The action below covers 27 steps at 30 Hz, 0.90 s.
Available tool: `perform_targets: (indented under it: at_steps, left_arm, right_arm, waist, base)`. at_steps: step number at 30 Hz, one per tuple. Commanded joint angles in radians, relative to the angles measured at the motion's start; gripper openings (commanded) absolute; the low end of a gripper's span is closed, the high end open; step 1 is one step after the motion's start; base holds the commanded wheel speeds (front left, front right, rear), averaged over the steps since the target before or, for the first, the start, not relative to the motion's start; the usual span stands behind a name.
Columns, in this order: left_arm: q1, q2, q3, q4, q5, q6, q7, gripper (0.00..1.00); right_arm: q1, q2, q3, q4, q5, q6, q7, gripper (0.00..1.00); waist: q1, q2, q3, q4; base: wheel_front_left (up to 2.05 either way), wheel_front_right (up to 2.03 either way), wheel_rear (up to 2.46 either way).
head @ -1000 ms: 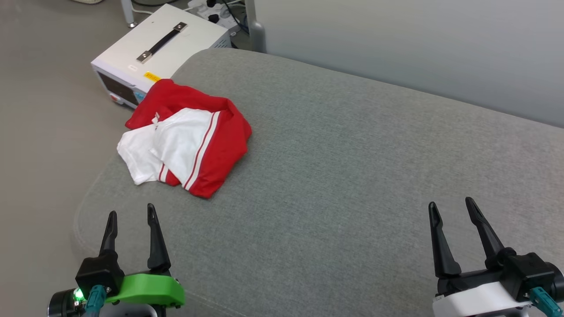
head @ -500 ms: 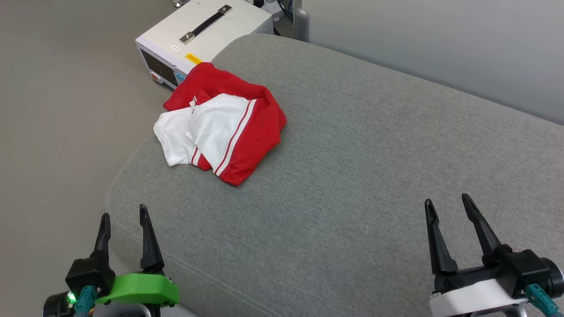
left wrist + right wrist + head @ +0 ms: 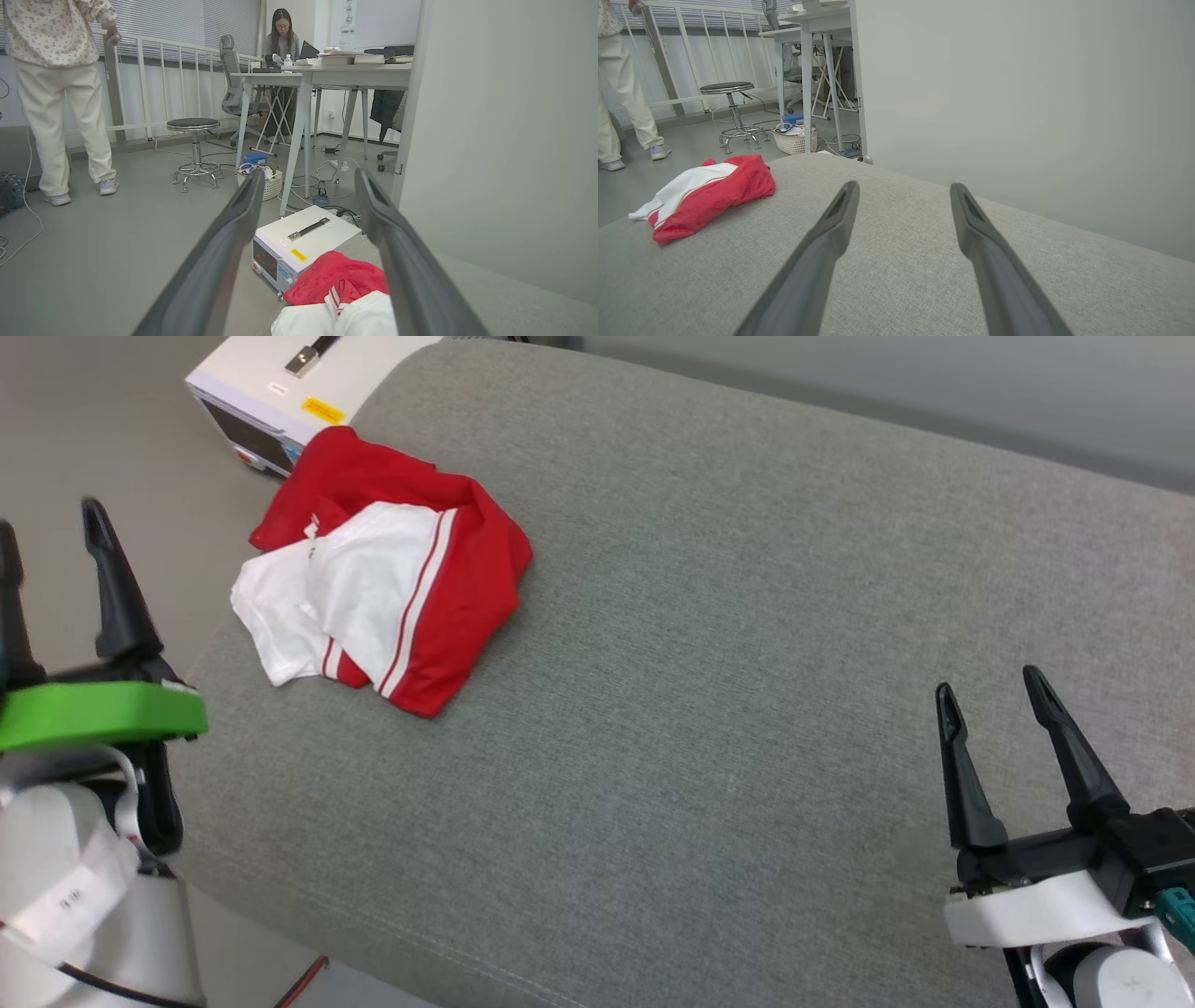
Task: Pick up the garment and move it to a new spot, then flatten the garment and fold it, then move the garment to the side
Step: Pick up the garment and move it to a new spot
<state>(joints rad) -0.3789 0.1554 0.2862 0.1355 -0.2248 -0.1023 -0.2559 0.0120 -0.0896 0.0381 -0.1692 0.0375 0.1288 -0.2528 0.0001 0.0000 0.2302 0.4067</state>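
Plainly, a grey fabric cushion [image 3: 747,663] fills a grey-floored office, with a white instrument box [image 3: 271,383] beside its left corner. Crumpled there lies the garment [image 3: 467,579], red with white striped sleeves. The fingers of the left gripper [image 3: 51,523] and right gripper [image 3: 988,681] gape wide, empty.

Garment [image 3: 392,588] lies on the cushion [image 3: 747,663] at its far left corner, instrument box [image 3: 271,383] on the floor just behind, left gripper [image 3: 47,518] beside the cushion's left edge, right gripper [image 3: 989,681] well apart at near right.

Left gripper [image 3: 47,518]: black tapered fingers [image 3: 117,607], green mount [image 3: 93,714], white wrist [image 3: 84,896]. Right gripper [image 3: 988,681]: black fingers, white mount [image 3: 1036,910], teal connector [image 3: 1178,903].
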Motion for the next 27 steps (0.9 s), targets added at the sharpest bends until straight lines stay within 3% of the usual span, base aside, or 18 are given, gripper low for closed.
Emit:
perform_targets:
  at_steps: [1, 7, 11, 16, 22, 27]
  left_arm:
    - [-0.047, 0.02, -0.001, 0.016, -0.006, -0.011, -0.006, 1.0]
    - [-0.229, 0.151, -0.047, 0.146, -0.107, -0.027, 0.047, 1.0]
    - [-0.321, 0.249, -0.145, 0.206, -0.232, -0.028, 0.204, 1.0]
    - [-0.401, 0.345, -0.263, 0.29, -0.41, -0.028, 0.499, 1.0]
    - [-0.448, 0.42, -0.377, 0.349, -0.535, -0.028, 0.79, 1.0]
    - [-0.466, 0.448, -0.448, 0.398, -0.577, -0.028, 0.901, 1.0]
  right_arm:
    - [-0.023, -0.009, -0.007, -0.012, -0.007, 0.002, -0.009, 1.0]
    - [-0.057, -0.03, -0.019, -0.037, -0.012, 0.002, -0.009, 1.0]
    - [-0.074, -0.038, -0.021, -0.051, -0.014, 0.002, -0.009, 1.0]
    - [-0.092, -0.047, -0.022, -0.058, -0.016, 0.002, -0.009, 1.0]
    - [-0.114, -0.055, -0.026, -0.064, -0.017, 0.002, -0.009, 1.0]
    - [-0.13, -0.058, -0.032, -0.067, -0.015, 0.002, -0.009, 1.0]
  waist:
    - [-0.0001, 0.0, 0.091, -0.075]
    - [-0.0001, 0.0, 0.165, -0.109]
    - [-0.0001, 0.0, 0.195, -0.125]
    - [-0.0001, 0.0, 0.226, -0.142]
    - [-0.0001, 0.0, 0.266, -0.169]
    - [-0.0001, 0.0, 0.3, -0.188]
  base:
    - [0.0, 0.0, 0.0]
    - [0.0, 0.0, 0.0]
    - [0.0, 0.0, 0.0]
    - [0.0, 0.0, 0.0]
    - [0.0, 0.0, 0.0]
    - [0.0, 0.0, 0.0]
